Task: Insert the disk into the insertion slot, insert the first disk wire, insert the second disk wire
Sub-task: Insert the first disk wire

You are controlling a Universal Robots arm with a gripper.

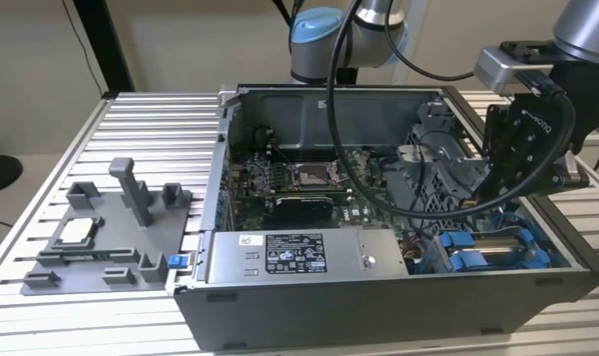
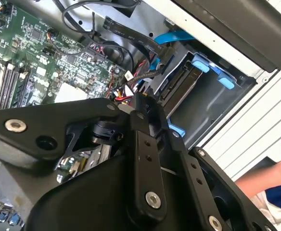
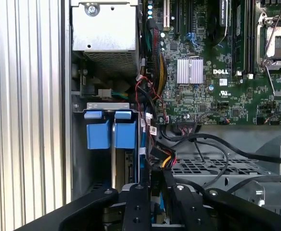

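The disk [image 3: 114,166] sits in the insertion slot [image 3: 78,159], at the corner of the open computer case [image 1: 379,311] towards the exterior view's lower right. It stands on edge. In the first wrist view only a thin silver-grey side shows, beyond the two blue carrier tabs [image 3: 98,137]. Its long axis runs from the tabs down into the bay. The label face is not visible, and the inner end is lost in shadow. The gripper [image 3: 156,185] hangs just beside the slot, between it and the perforated cage [image 3: 212,166]. Its fingers are drawn narrow onto the black connector of a disk wire [image 3: 159,158] with red, yellow and black leads. The grip point is partly covered by the finger links, and whether the connector is seated in the disk cannot be determined. In the second wrist view the gripper's black body hides the near part of the bay, while a blue flat cable [image 2: 174,36] curves in behind the slot with its end hidden. The motherboard [image 3: 217,96] lies beside the bay, and the power-supply box [image 1: 299,256] adjoins it. A person's forearm [image 2: 268,180] is cut off at the frame edge, outside the case.
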